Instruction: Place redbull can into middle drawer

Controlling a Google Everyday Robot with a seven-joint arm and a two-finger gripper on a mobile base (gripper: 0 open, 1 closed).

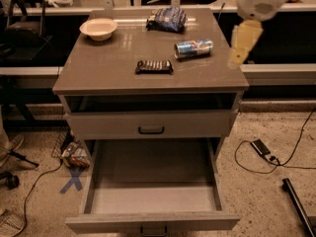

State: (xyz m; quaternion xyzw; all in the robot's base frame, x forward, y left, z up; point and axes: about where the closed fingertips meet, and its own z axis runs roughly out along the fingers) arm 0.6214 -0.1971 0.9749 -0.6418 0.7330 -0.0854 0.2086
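Note:
The redbull can (193, 49) lies on its side on the right part of the grey cabinet top (113, 68). The middle drawer (153, 197) is pulled far out below, its pale floor bare. My gripper (242, 47) hangs from the white arm at the top right, above the cabinet's right edge. It is a little to the right of the can, apart from it, and holds nothing that I can see.
A white bowl (98, 28) stands at the back left of the top. A dark blue snack bag (167, 19) lies at the back, a flat black ribbed bar (154, 66) near the front. The upper drawer front (151, 125) is closed. Cables (261, 149) lie on the floor at right.

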